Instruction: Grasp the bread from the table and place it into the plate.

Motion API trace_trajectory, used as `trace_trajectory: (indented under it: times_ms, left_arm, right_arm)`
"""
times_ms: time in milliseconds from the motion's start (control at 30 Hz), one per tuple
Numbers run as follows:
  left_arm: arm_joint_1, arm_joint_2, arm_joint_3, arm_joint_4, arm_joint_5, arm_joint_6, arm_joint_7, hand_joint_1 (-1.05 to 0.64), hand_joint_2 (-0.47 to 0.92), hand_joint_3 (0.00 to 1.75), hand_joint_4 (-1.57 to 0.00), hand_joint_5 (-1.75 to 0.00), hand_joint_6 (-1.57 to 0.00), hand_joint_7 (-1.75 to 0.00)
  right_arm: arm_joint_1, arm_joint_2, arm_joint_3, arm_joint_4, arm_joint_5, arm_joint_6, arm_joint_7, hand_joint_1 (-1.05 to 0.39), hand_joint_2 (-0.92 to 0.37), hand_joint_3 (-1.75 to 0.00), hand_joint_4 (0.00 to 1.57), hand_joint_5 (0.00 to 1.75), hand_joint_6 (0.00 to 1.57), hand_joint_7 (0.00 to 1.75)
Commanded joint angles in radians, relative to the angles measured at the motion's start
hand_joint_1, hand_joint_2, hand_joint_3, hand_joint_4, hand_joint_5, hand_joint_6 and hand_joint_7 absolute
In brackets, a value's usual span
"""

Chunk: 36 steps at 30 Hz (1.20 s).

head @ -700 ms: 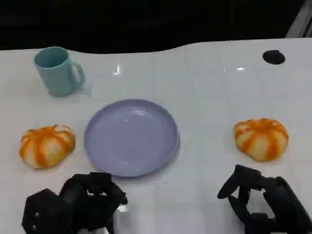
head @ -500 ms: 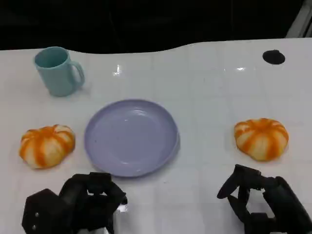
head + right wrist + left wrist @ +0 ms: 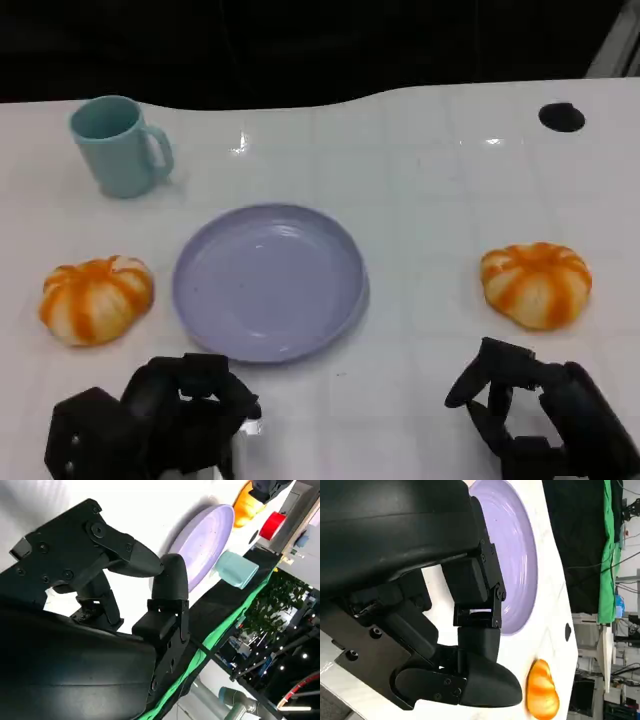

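Note:
Two orange-striped bread rolls lie on the white table, one on either side of the lilac plate [image 3: 268, 280]. The left bread [image 3: 96, 298] sits just left of the plate, and the right bread [image 3: 536, 284] lies well off to its right. My left hand [image 3: 150, 425] hovers near the table's front edge, below the left bread, its fingers loosely bent around nothing. My right hand [image 3: 540, 420] hangs below the right bread and also holds nothing. The left wrist view shows my left hand [image 3: 445, 630], the plate [image 3: 520, 555] and the right bread [image 3: 542, 690]. The right wrist view shows my right hand [image 3: 115, 595], the plate [image 3: 205, 540] and the left bread [image 3: 245, 505].
A teal mug [image 3: 118, 145] stands at the back left, behind the left bread; the mug [image 3: 235, 569] also appears in the right wrist view. A small black spot [image 3: 561, 117] marks the far right of the table. Bare table lies between the hands and the plate.

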<state>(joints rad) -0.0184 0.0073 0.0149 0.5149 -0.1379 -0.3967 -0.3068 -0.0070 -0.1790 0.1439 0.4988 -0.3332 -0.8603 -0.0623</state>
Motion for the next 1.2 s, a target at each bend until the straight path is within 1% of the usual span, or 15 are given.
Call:
trace_trajectory:
  times_ms: [33,233,400,467,567,667,700,733,767,800,867,900,967,1067,1200]
  left_arm:
    - [0.006,0.011,0.010,-0.005,-0.002,0.001,-0.002,-1.05,0.57,0.63,-1.57,-1.20,-1.40,-0.82]
    - [0.003,0.010,0.009,0.000,-0.003,-0.004,-0.005,-1.05,0.58,0.62,-1.57,-1.20,-1.40,-0.81]
    - [0.005,0.010,0.008,-0.003,-0.001,0.002,-0.003,-1.05,0.59,0.61,-1.57,-1.20,-1.40,-0.81]
    - [0.005,0.009,0.007,-0.004,0.000,0.002,-0.001,-1.05,0.59,0.61,-1.57,-1.20,-1.40,-0.81]
    - [0.005,0.008,0.007,-0.003,-0.002,0.005,-0.002,-1.05,0.59,0.60,-1.57,-1.19,-1.40,-0.81]
    - [0.009,0.009,0.005,-0.012,0.003,0.014,0.003,-1.05,0.58,0.59,-1.57,-1.20,-1.40,-0.81]
    - [0.010,0.009,0.005,-0.012,0.003,0.010,0.001,-1.05,0.59,0.59,-1.57,-1.20,-1.40,-0.81]
    - [0.010,0.009,0.005,-0.012,0.002,0.007,-0.001,-1.05,0.59,0.59,-1.57,-1.20,-1.40,-0.80]
    - [0.010,0.008,0.005,-0.012,-0.001,0.007,-0.003,-1.05,0.59,0.59,-1.57,-1.20,-1.40,-0.80]
    - [0.010,0.007,0.007,-0.010,-0.005,0.005,-0.007,-1.05,0.59,0.58,-1.57,-1.20,-1.40,-0.80]
    - [0.010,0.005,0.007,-0.008,-0.008,0.002,-0.009,-1.05,0.59,0.58,-1.57,-1.20,-1.40,-0.79]
    - [0.010,0.004,0.007,-0.008,-0.008,0.002,-0.008,-1.05,0.59,0.57,-1.57,-1.20,-1.41,-0.79]
    - [0.013,0.001,0.006,-0.016,-0.008,0.009,-0.004,-1.05,0.60,0.57,-1.57,-1.20,-1.41,-0.79]
    - [0.015,0.000,0.005,-0.025,-0.003,0.016,0.001,-1.05,0.60,0.57,-1.57,-1.20,-1.41,-0.79]
    - [0.012,0.002,0.004,-0.017,0.004,0.008,0.000,-1.05,0.60,0.57,-1.57,-1.20,-1.41,-0.78]
  right_arm:
    - [0.010,-0.012,-0.005,-0.015,0.015,0.012,0.004,-0.31,-0.50,-1.08,0.77,1.74,0.77,1.32]
    - [0.008,-0.011,-0.007,-0.010,0.015,0.004,-0.002,-0.30,-0.50,-1.06,0.76,1.73,0.77,1.29]
    - [0.004,-0.014,-0.016,-0.016,0.000,-0.005,-0.021,-0.29,-0.55,-0.97,0.70,1.67,0.78,1.10]
    - [0.004,-0.021,-0.025,-0.041,-0.033,0.003,-0.045,-0.30,-0.56,-0.93,0.67,1.63,0.77,1.02]
    - [0.003,-0.035,-0.033,-0.075,-0.088,0.019,-0.079,-0.34,-0.62,-0.82,0.58,1.44,0.69,0.86]
    - [0.010,-0.055,-0.036,-0.120,-0.144,0.057,-0.105,-0.38,-0.77,-0.52,0.55,1.15,0.66,0.65]
    - [0.013,-0.063,-0.037,-0.139,-0.169,0.070,-0.115,-0.40,-0.85,-0.37,0.54,1.04,0.65,0.54]
    - [0.016,-0.069,-0.036,-0.155,-0.187,0.081,-0.123,-0.41,-0.88,-0.28,0.51,0.97,0.64,0.48]
    - [0.019,-0.075,-0.036,-0.172,-0.201,0.094,-0.127,-0.41,-0.90,-0.24,0.49,0.93,0.63,0.44]
    - [0.022,-0.086,-0.035,-0.193,-0.225,0.112,-0.130,-0.42,-0.91,-0.20,0.43,0.82,0.58,0.37]
    - [0.028,-0.105,-0.035,-0.231,-0.271,0.145,-0.140,-0.44,-0.92,-0.18,0.36,0.70,0.52,0.29]
    - [0.030,-0.115,-0.035,-0.250,-0.296,0.162,-0.149,-0.46,-0.92,-0.16,0.35,0.58,0.50,0.22]
    - [0.034,-0.134,-0.037,-0.288,-0.343,0.196,-0.167,-0.47,-0.92,-0.14,0.32,0.48,0.47,0.16]
    - [0.039,-0.161,-0.039,-0.342,-0.401,0.257,-0.180,-0.49,-0.92,-0.12,0.24,0.40,0.42,0.09]
    - [0.038,-0.189,-0.040,-0.390,-0.460,0.323,-0.200,-0.48,-0.92,-0.09,0.16,0.34,0.34,0.03]
